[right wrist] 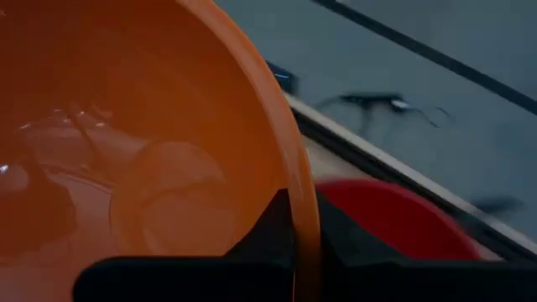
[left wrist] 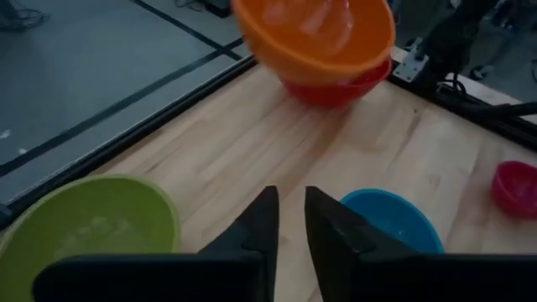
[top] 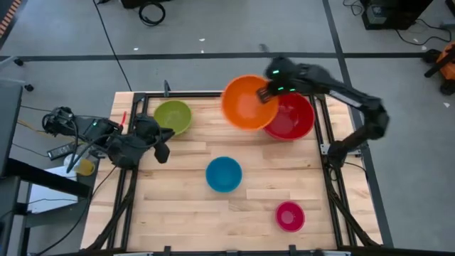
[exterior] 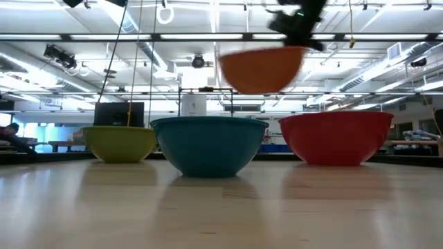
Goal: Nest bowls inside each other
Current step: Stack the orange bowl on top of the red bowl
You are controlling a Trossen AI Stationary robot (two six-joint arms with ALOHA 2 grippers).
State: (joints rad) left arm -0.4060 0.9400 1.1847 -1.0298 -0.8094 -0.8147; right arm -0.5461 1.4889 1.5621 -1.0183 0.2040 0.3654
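My right gripper (top: 269, 92) is shut on the orange bowl (top: 245, 103), which hangs in the air at the table's far right and partly over the red bowl (top: 293, 119). The low view shows the orange bowl (exterior: 261, 69) well above the table. The red bowl, the lime green bowl (top: 173, 117) at the far left, the blue bowl (top: 224, 174) in the middle and the pink bowl (top: 290, 215) near the front right each stand on their bases. My left gripper (left wrist: 289, 220) hovers beside the green bowl, its fingers a little apart with nothing between them. My right gripper holds the orange bowl by its rim (right wrist: 304, 201), on the side toward the red bowl. One finger (right wrist: 268, 225) is inside the bowl and one (right wrist: 337, 228) outside. The fingers slant down from the table's right. The bowl is lifted clear and tilted.
A black metal frame (top: 323, 128) runs around the wooden tabletop (top: 178, 206). Cables and a yellow object (top: 84, 167) lie off the table's left edge. Bare wood lies between the blue bowl and the front edge.
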